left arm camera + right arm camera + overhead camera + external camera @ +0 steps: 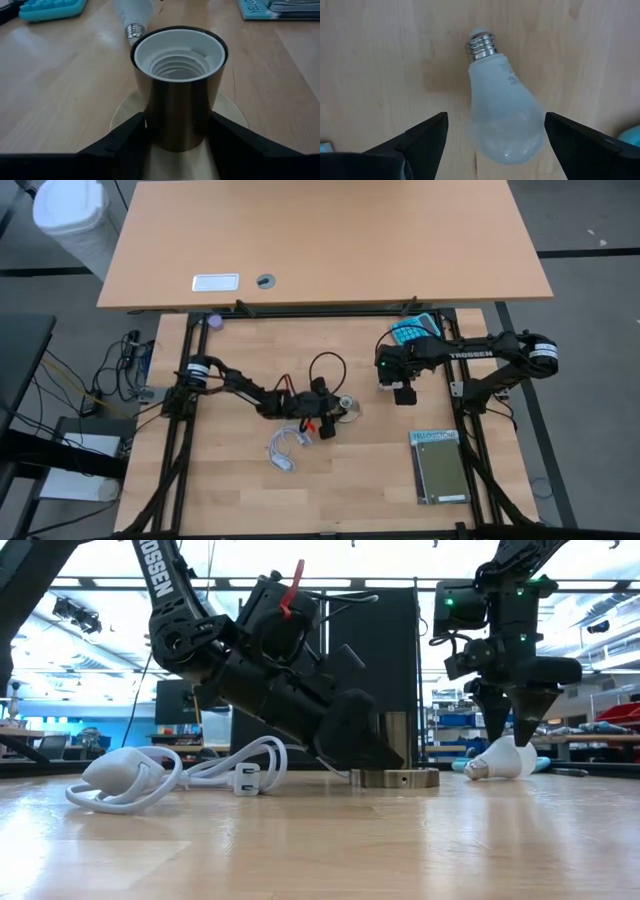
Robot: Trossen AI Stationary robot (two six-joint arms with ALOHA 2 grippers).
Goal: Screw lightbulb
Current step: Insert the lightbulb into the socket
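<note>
The white pear-shaped lightbulb (504, 110) lies on its side on the table, its silvery screw base (482, 44) bare; it also shows in the low view (503, 760). My right gripper (495, 142) hangs open just above the bulb, pointing down, one finger on either side and touching nothing (515, 725). My left gripper (177, 142) is shut on the socket (177, 95), a brass-coloured tube with a white threaded inside that stands on a round disc (395, 778). My left gripper pinches the socket's upright tube low down (150, 130), just above the disc, between its two fingers (127, 137). The fingers come slanting down from the table's left (340, 735). The socket stands upright, its disc on the table and its open mouth up.
A coiled white cable with a plug (150, 775) lies near the left arm, toward the table's near side (285, 448). A teal calculator (412, 331) lies at the far right. A book (440, 466) lies at the near right. A second table (330, 240) stands behind.
</note>
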